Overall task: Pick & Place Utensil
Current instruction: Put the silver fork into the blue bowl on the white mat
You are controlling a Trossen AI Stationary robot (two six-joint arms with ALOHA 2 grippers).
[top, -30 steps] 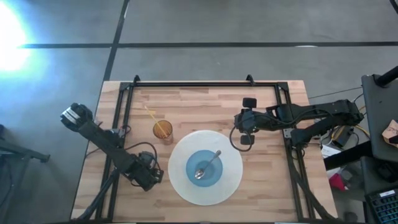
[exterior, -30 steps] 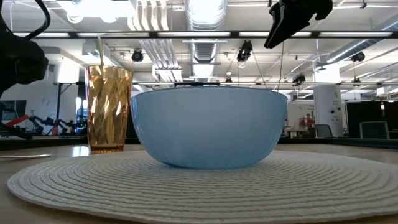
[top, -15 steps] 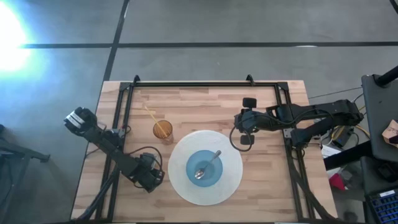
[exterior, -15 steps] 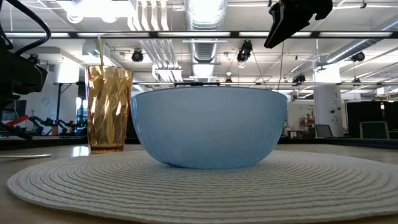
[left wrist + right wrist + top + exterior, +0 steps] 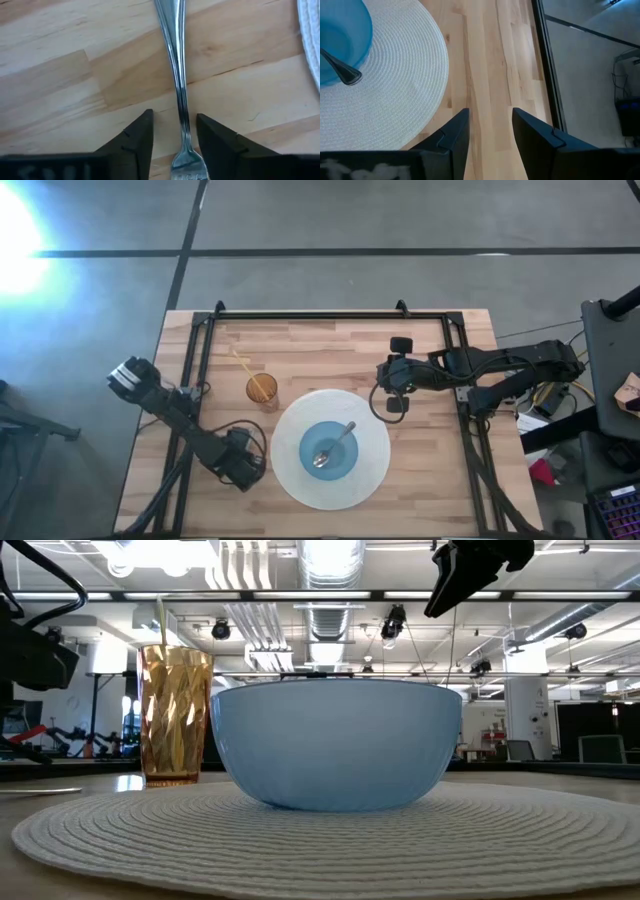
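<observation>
Left gripper (image 5: 240, 470) is sitting low over the wooden table (image 5: 430, 470) near its front edge, just beside the left rim of the round woven placemat (image 5: 372, 472); from above it is covering the utensil entirely, so the piece is going unseen in the high view. In the left wrist view a metal utensil handle (image 5: 176, 65) is lying flat on the wood, its long axis running straight away between the two dark fingers (image 5: 135, 140); the near end is flaring into a neck and getting cut off at the frame edge, so fork or spoon cannot be told; the far end is also running out of frame. Jaws are standing apart, one on each side of the handle, not pressing it; the placemat edge is just showing beside it.

Right gripper (image 5: 397, 373) is hovering above the table near the back right edge of the placemat, jaws apart and holding nothing; its wrist view is looking down on bare wood and mat.

A blue bowl (image 5: 328, 450) is sitting at the placemat's centre with a spoon (image 5: 335, 445) in it, handle pointing toward the back right. An amber tumbler (image 5: 262, 390) with a straw is standing by the mat's back left edge.
</observation>
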